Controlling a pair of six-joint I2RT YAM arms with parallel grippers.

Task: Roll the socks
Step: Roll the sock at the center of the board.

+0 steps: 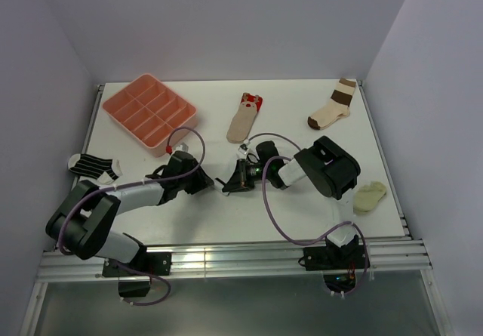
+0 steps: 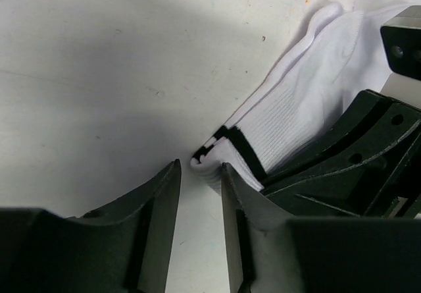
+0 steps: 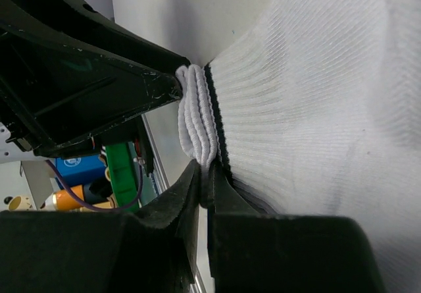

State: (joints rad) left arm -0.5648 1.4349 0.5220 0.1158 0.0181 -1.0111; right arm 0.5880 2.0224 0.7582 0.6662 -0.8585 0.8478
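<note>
Four socks (image 1: 94, 168) (image 1: 245, 118) (image 1: 334, 106) (image 2: 296, 102), one tray (image 1: 149, 113), one lump (image 1: 370, 196)

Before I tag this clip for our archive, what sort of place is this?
Likely a robot test booth: a white table boxed in by plain walls, a left arm and right arm mounted on a metal rail, plus a tan sock.

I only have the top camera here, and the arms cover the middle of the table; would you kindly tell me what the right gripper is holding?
Observer: The right gripper is shut on the folded cuff edge of a white sock.
Operator: Thank you. Does the left gripper have hold of it too?
Observer: Not yet. The left gripper stands open, and the sock's black-banded cuff corner lies just at the gap between its fingertips.
</note>
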